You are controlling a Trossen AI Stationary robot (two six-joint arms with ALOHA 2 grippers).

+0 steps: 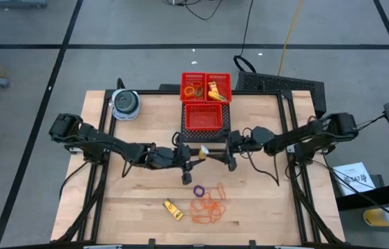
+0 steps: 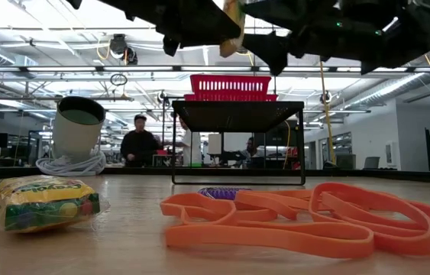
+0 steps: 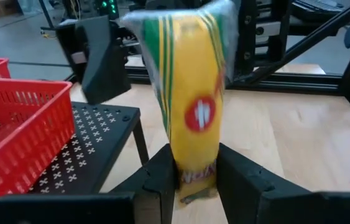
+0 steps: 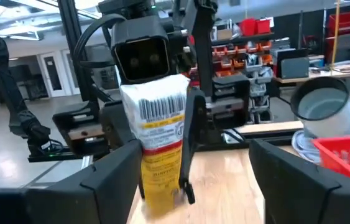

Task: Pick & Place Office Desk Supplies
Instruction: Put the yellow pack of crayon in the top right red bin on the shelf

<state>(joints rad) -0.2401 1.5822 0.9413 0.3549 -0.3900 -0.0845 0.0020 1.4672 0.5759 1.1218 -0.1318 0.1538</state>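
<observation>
You have the left gripper (image 3: 194, 177) pinching a yellow packet (image 3: 190, 93) by its lower end, so the packet stands upright between the two arms in mid-air, just in front of the black perforated stand (image 1: 204, 134) that carries the red mesh baskets (image 1: 206, 100). The right gripper (image 4: 193, 171) faces it from the other side with its fingers spread wide on either flank of the packet, touching nothing as far as the right wrist view shows; this reads as a hand-over posture, with the grip resting on the left side alone. Holding the packet by one end leaves its upper part free for the other arm, which would explain the pose. Loose supplies lie on the table (image 1: 139, 207) near its front edge: a second yellow packet (image 1: 173, 209), a purple ring (image 1: 198, 190) and a tangle of orange rubber bands (image 1: 209, 206), well apart from the baskets. The rear basket already holds a few small items. A grey container (image 1: 125, 104) stands at the far left corner.
</observation>
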